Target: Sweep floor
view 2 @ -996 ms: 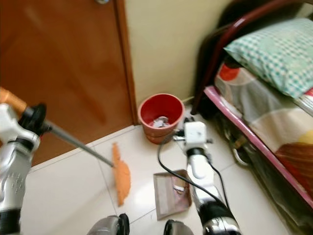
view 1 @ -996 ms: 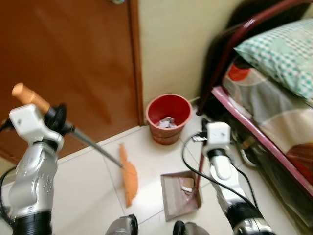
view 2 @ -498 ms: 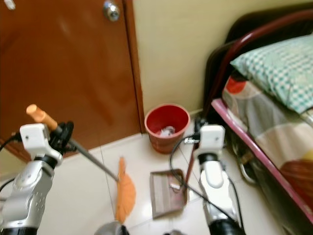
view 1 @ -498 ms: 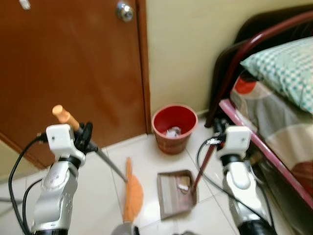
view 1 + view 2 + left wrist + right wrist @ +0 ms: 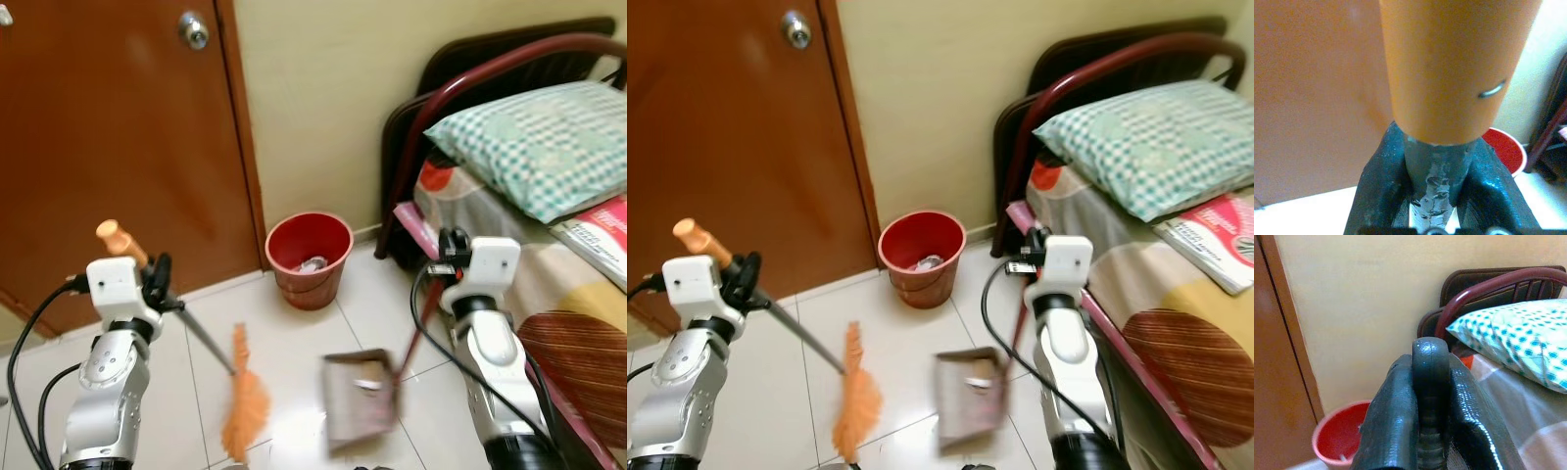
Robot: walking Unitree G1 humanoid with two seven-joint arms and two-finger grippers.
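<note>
My left gripper is shut on the broom, just below its orange grip. The grey shaft slants down to the orange bristles, which hang just above the white tiles. My right gripper is shut on the top of the dustpan's handle. The brown dustpan hangs blurred below it, with bits of litter in its tray. A red bin stands against the wall beside the door, with scraps of paper inside.
A brown wooden door with a round knob takes up the left. A bed with a dark red metal frame, a checked pillow and a red-and-white book stands close on the right. White floor tiles lie between them.
The camera has swung right and up, bringing more of the bed into view. The dustpan has come up off the floor and swings blurred.
</note>
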